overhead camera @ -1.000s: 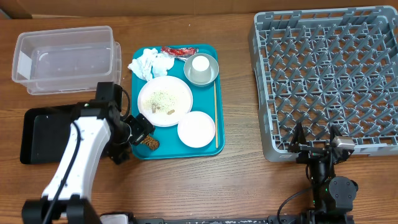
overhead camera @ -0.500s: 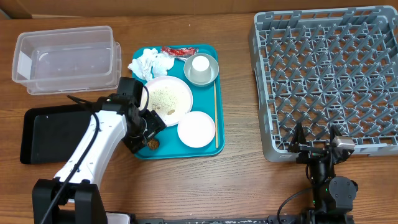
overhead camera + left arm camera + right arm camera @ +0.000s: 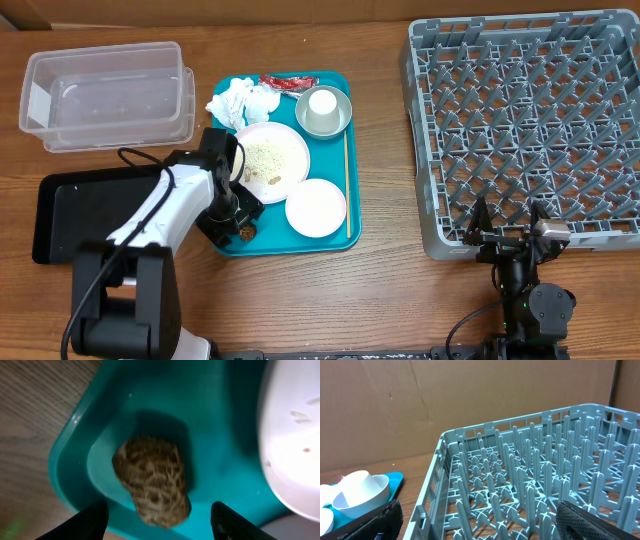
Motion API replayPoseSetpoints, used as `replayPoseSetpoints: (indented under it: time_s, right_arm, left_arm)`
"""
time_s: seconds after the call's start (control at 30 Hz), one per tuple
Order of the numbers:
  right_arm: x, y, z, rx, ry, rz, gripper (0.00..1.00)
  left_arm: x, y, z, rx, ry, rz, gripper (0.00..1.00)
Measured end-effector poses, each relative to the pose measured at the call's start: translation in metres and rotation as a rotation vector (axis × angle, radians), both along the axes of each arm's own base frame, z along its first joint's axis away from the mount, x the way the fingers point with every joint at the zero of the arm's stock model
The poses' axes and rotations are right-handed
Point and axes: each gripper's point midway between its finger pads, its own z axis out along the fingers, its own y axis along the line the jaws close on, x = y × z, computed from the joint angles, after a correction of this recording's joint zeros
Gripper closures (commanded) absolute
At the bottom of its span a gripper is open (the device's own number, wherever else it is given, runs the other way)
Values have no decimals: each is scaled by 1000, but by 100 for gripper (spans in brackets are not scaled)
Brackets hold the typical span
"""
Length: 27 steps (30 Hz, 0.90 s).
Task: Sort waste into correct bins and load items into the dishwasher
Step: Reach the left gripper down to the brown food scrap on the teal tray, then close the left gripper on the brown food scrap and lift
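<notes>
Wood table (image 3: 380, 290), brown board wall (image 3: 420, 400) behind rack (image 3: 520, 490).
Lump (image 3: 152, 480) in teal tray (image 3: 150, 390) corner nr plate (image 3: 290, 435), long axis upper-left to lower-right in L wrist view. L gripper (image 3: 161, 521) fingers apart, one each side. R gripper (image 3: 508, 235) also apart, by rack.
</notes>
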Motion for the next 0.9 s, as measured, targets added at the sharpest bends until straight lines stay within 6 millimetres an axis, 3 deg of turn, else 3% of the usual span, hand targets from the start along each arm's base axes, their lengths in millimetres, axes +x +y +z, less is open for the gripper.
replayPoseSetpoints:
  time_s: [0.13, 0.27, 0.57, 0.9]
  right_arm:
    - [0, 0, 0, 0, 0, -1, 0]
    - [0, 0, 0, 0, 0, 0, 0]
    - [0, 0, 0, 0, 1, 0, 0]
    - [0, 0, 0, 0, 1, 0, 0]
  left_arm:
    - [5, -1, -4, -1, -9, 8, 32]
    - [11, -1, -5, -3, -32, 13, 41]
    - [14, -1, -5, -2, -48, 12, 39]
    - [-2, 2, -20, 10, -17, 12, 40]
